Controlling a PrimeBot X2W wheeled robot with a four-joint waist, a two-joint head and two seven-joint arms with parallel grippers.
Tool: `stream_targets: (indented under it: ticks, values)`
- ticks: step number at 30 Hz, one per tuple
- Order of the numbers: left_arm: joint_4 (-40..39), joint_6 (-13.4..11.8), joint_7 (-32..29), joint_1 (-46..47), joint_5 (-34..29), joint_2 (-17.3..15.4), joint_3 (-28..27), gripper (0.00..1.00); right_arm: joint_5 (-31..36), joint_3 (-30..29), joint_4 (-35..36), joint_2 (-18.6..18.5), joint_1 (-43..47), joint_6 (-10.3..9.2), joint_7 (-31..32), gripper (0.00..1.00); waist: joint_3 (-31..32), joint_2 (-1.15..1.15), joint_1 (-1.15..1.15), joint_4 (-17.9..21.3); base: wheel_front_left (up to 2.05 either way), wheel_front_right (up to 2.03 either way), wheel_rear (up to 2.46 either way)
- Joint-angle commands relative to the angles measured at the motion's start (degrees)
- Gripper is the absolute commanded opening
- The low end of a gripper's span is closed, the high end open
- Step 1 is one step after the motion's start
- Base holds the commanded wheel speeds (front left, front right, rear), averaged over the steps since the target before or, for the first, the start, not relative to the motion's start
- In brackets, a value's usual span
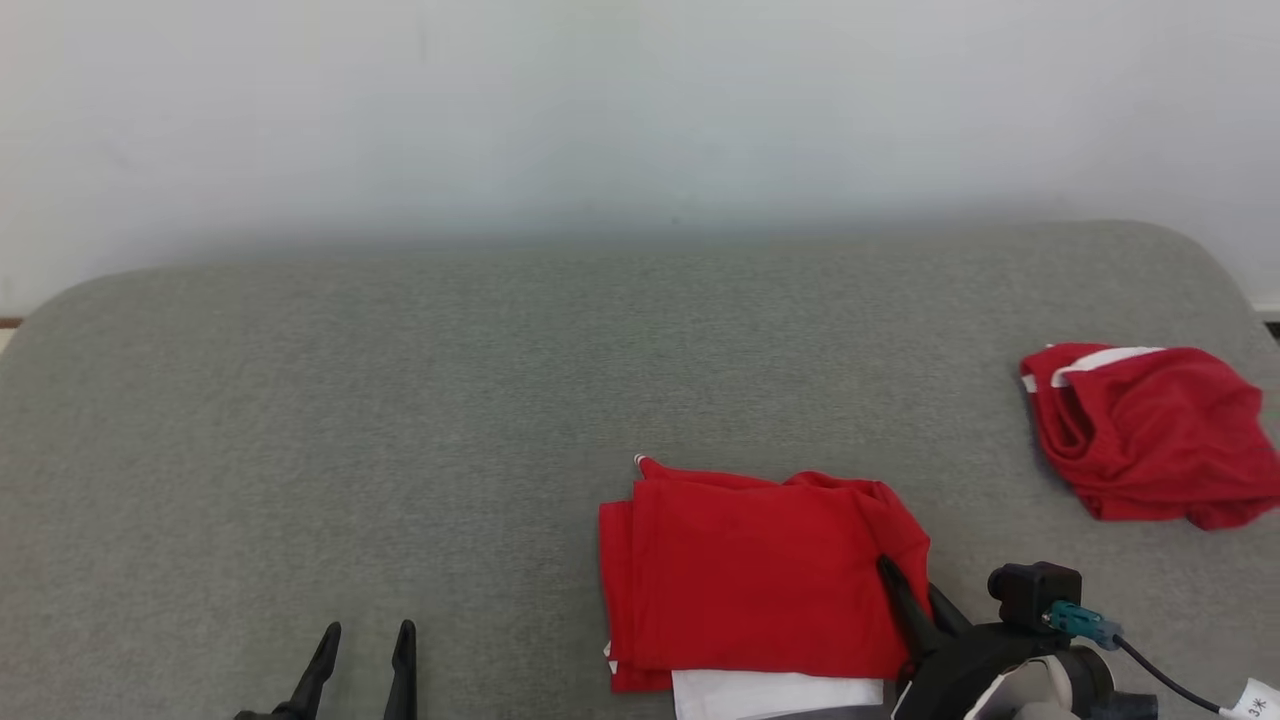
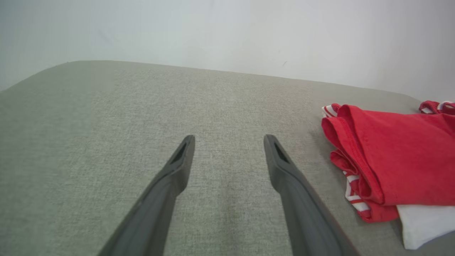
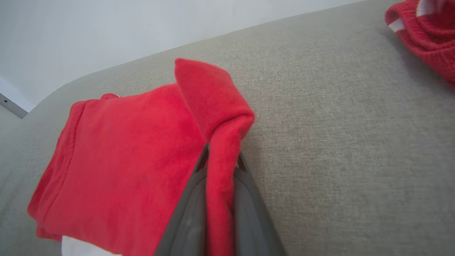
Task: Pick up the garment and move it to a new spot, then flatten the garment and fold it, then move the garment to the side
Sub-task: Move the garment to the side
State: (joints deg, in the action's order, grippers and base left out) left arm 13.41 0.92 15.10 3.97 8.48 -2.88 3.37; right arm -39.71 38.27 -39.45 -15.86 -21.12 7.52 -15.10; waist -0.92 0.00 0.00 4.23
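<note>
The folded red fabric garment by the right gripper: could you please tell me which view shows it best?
The head view: the folded red fabric garment appears almost whole from above. The left wrist view crops it at the frame edge; the right wrist view shows mainly the corner pinched by the right gripper.

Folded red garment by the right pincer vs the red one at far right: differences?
The folded garment lies flat and squared; the far-right garment is a rumpled heap. The right pincer is shut on the folded garment's right edge; the far-right garment lies apart, untouched. White shows at the folded garment's near edge, but at the far-right garment's far edge. Both are red, on the grey surface.
</note>
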Motion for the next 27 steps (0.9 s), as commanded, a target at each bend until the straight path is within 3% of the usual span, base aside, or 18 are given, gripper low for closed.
stream_targets:
  ticks: [1, 27]
  values:
    - [0.2, 0.0, 0.0, 0.9, 0.4, 0.0, 0.1, 1.0, 0.4, -0.2, 0.1, 0.0, 0.0, -0.07, 0.0, 0.0, -0.6, 0.0, 0.0, 6.4, 0.0, 0.0, 0.0]
    - [-0.5, 0.5, 0.0, 2.8, -2.1, 0.0, -0.3, 1.0, 1.1, -1.4, 0.7, 1.7, -0.8, -0.07, 0.0, 0.0, -3.1, 0.0, 0.0, 17.9, 0.0, 0.0, 0.0]
